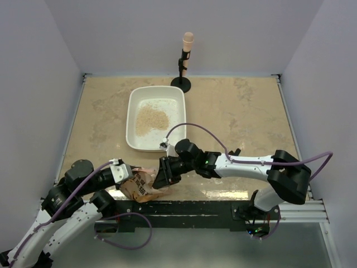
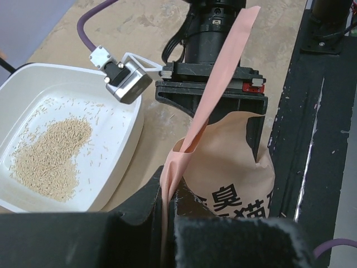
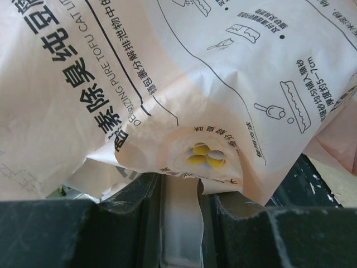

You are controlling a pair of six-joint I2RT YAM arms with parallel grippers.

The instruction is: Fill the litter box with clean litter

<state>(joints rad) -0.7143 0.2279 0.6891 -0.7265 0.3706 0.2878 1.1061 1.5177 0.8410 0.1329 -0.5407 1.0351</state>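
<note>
With its long axis running up the frame, the litter box point(image 1: 129, 120) is seen left of centre, clean litter point(image 1: 152, 119) heaped inside, while the bag point(image 1: 143, 188) below it is clamped by both the left gripper point(image 1: 131, 175) and the right gripper point(image 1: 161, 181), whose arm is stretched leftward.

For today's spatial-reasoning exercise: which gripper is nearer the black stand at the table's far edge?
Right. Both hold the bag, but the right gripper is nearly in line with the stand; the left gripper sits farther left.
</note>
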